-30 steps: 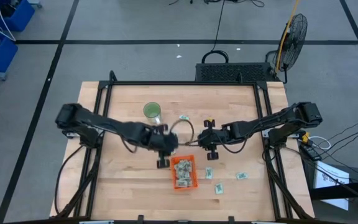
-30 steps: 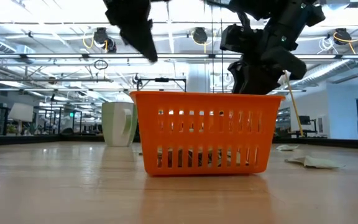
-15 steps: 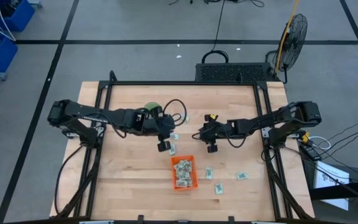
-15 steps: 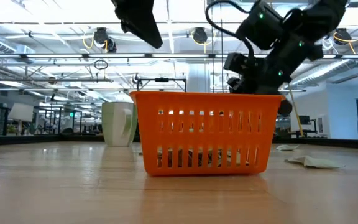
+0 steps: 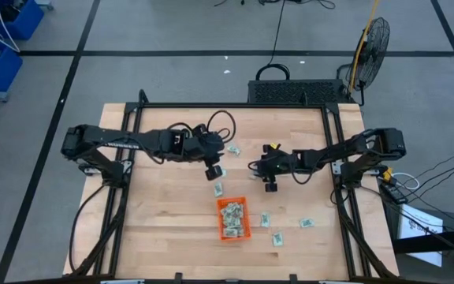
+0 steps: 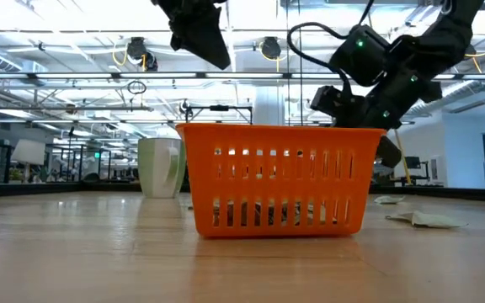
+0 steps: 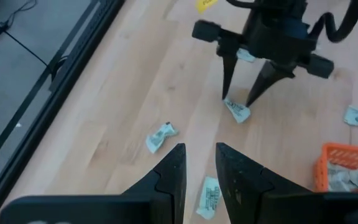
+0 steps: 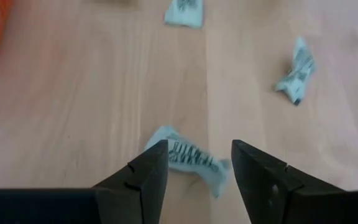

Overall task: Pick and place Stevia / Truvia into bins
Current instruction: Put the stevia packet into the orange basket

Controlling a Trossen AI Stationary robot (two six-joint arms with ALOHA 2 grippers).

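Observation:
The orange bin [image 5: 218, 219] stands on the near middle of the table with several pale green sachets in it. More sachets lie flat on the wood: one [image 5: 219, 189] just beyond the bin, one [image 5: 232, 150] farther back, and others [image 5: 277, 239] to the bin's right. My right gripper [image 8: 194, 171] is open and low over the table beyond the bin. Its fingers stand on either side of a crumpled sachet [image 8: 188, 155], which also shows in the left wrist view [image 7: 237, 112]. My left gripper [image 5: 213, 172] hangs higher, left of it, open, with nothing between its fingers [image 7: 178, 168].
A pale green cup [image 6: 160, 167] stands behind the bin's left side, under my left arm in the high view. Loose sachets [image 6: 423, 220] lie right of the bin. The table's black frame rails [image 5: 124, 158] run along both sides. Bare wood lies near and left of the bin.
My left gripper has risen from beside the bin's far left corner and gone toward the table's far edge, turning as it went. My right gripper has sunk toward the table beyond the bin, down over a sachet.

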